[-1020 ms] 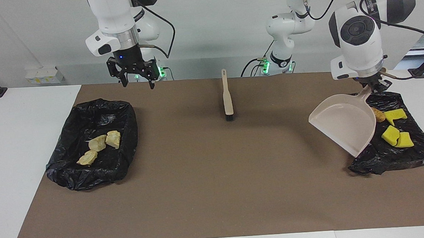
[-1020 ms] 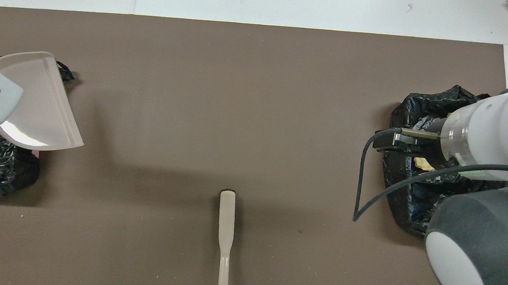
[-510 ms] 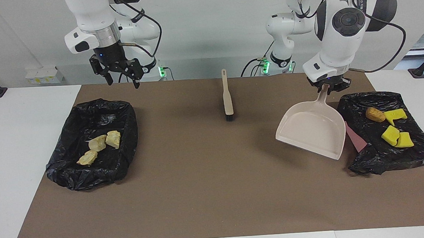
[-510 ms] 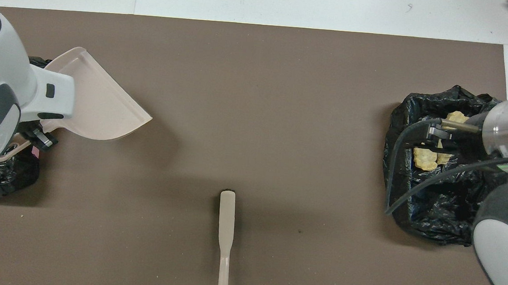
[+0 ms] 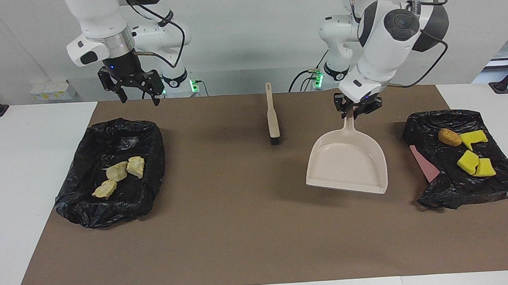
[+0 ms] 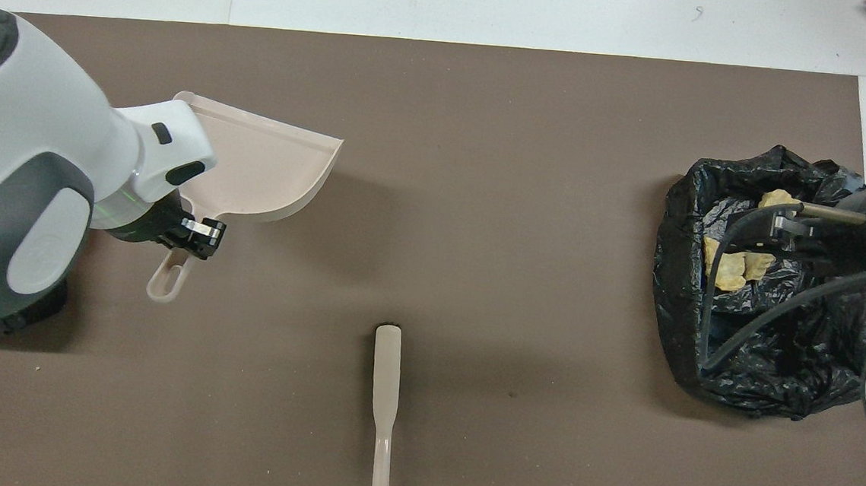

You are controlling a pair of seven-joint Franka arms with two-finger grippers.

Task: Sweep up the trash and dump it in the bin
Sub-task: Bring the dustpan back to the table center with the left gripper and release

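Left gripper (image 5: 353, 111) clenches the dustpan (image 5: 346, 163) handle, pan mouth pointing away from the robots over the surface. Trash (image 5: 466, 151) lies in end bags; brown nugget's long axis runs crosswise. Right gripper (image 5: 135, 93) hangs released.

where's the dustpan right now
The left gripper holds the dustpan by its handle, above the brown mat, between the brush and the black bag of yellow chunks.

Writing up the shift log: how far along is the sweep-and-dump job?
Done: all trash sits in bins, tan lumps in one bag, yellow chunks and nugget in the other. In hand: left tool holds the empty dustpan over the mat. Left: setting it down. Right tool waits open.
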